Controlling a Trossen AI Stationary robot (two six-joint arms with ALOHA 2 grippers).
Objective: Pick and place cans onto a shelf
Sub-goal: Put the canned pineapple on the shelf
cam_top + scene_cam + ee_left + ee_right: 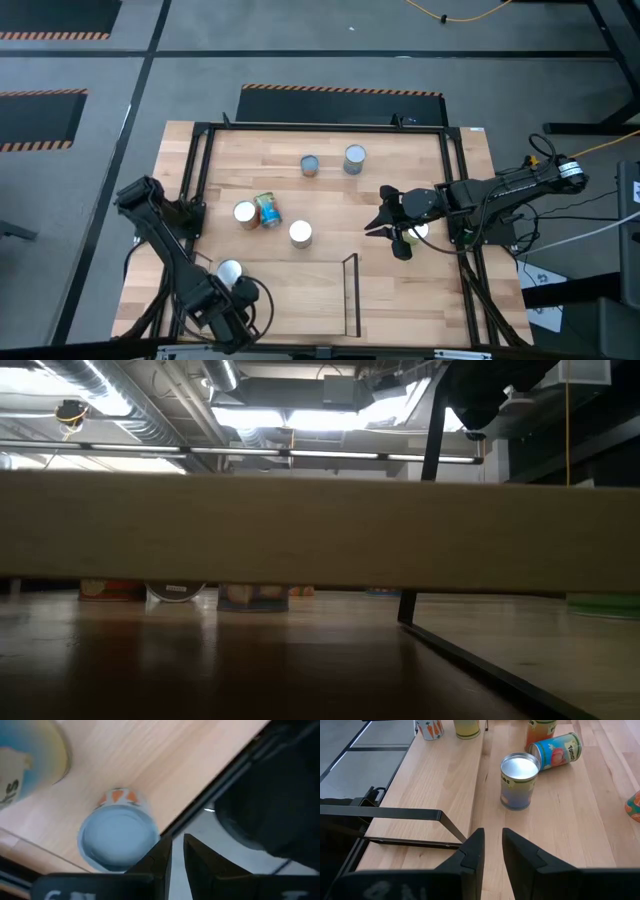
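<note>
The shelf (300, 300) is a small light-wood board with black rails at the table's near edge; in the low view its edge (320, 530) spans the picture. A can with an orange carrot label (117, 835) stands upright on its base at the shelf's left end (230, 271). My left gripper (177, 847) hangs just above and beside that can's rim, narrowly open, with only floor showing between its fingers. A second can (25, 760) stands close by. My right gripper (493, 840) hovers over the table's right part (375, 222), narrowly open and holding nothing.
Loose cans stand on the table: a silver-topped one (519, 780), a blue tomato can lying on its side (555, 750), one just to its left, two at the far middle (310, 166) (354, 158), and one under the right gripper (410, 232).
</note>
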